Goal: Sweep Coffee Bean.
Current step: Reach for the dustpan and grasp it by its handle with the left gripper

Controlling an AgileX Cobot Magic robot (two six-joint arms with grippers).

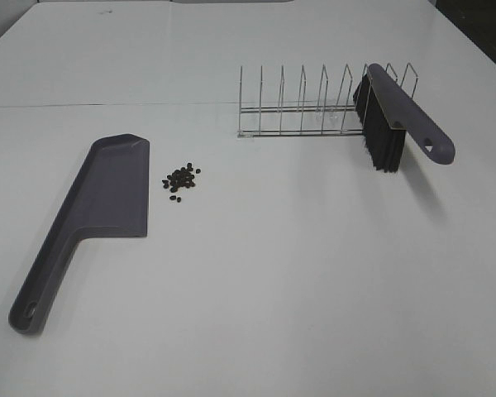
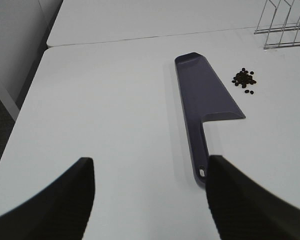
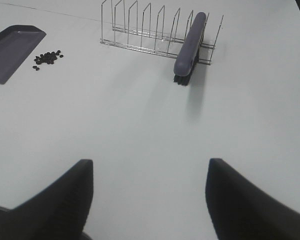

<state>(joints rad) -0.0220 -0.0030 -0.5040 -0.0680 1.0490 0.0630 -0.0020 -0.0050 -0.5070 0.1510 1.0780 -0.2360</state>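
Where coffee beans (image 1: 181, 179) sit, white tbl (image 1: 314, 289), seam (image 1: 107, 105) farther back.

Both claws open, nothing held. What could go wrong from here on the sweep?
1. The brush is propped in the wire rack. If the right claw lifts it at an angle, it could snag the wires and drag the rack.
2. The coffee beans lie loose beside the dustpan. A hard stroke may scatter them.
3. The dustpan lies free. Unless the left claw holds it, the brush could push it away.
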